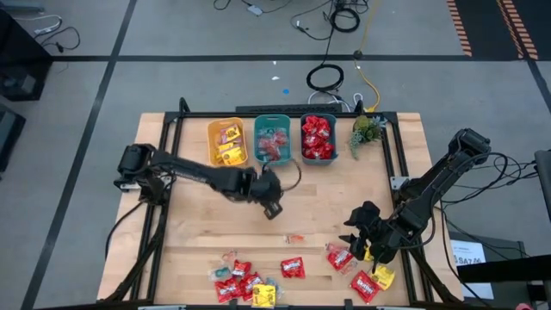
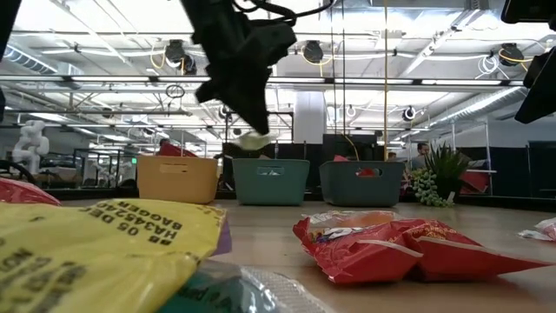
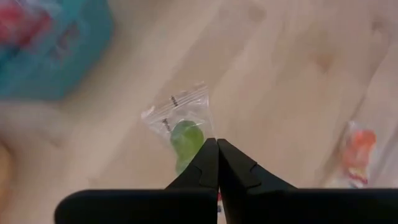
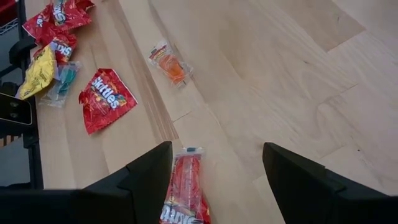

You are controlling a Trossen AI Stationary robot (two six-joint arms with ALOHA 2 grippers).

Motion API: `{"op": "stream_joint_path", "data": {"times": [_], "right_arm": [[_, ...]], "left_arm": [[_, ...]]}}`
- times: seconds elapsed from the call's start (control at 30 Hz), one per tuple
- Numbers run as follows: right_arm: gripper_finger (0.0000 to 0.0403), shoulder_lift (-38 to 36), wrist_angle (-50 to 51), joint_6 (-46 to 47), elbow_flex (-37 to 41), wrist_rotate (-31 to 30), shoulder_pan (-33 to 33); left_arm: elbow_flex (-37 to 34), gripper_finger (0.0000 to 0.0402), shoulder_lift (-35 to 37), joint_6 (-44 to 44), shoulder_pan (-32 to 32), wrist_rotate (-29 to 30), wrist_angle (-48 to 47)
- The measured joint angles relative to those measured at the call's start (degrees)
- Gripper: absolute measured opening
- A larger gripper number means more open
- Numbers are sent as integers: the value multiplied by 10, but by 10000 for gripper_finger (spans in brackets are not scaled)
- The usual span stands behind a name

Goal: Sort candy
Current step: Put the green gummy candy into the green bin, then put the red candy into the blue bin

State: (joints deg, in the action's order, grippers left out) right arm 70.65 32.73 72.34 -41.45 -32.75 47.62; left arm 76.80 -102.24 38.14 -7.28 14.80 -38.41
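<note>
Left tool (image 3: 217, 149): pinched shut on a clear crinkly wrapper with a green sweet (image 3: 184, 134), held above the wooden table (image 1: 327, 207) near the teal bin (image 1: 273, 139).
Right tool (image 4: 214, 168): spread wide over a glossy red packet (image 4: 184, 186).
Writing: "Skittles" on a red packet (image 4: 104, 98).

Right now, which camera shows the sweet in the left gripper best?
The left wrist view: the green sweet in its clear wrapper is pinched by the left gripper. The low view shows it as a pale scrap above the bins. The high view hides it; the right wrist view misses it.
</note>
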Motion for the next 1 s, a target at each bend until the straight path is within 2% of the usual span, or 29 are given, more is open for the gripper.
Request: {"op": "stream_joint_path", "data": {"times": [0.23, 0.33, 0.43, 0.57, 0.67, 0.77, 1.0], "right_arm": [[242, 0, -3, 37, 0, -3, 0], [242, 0, -3, 75, 0, -3, 0], [242, 0, -3, 114, 0, -2, 0], [242, 0, -2, 159, 0, -5, 0], [242, 0, -1, 193, 0, -23, 0], [242, 0, 0, 224, 0, -41, -1], [242, 0, 1, 262, 0, -44, -15]], "left_arm": [[73, 1, 1, -152, 118, -48, -1], [98, 1, 1, -217, 184, -90, 0], [107, 1, 1, -260, 242, -113, 4], [109, 9, 1, -313, 301, -115, 5], [109, 29, 1, -350, 327, -120, 7], [109, 54, 1, -360, 343, -149, 7], [109, 97, 1, -403, 350, -159, 8]]}}
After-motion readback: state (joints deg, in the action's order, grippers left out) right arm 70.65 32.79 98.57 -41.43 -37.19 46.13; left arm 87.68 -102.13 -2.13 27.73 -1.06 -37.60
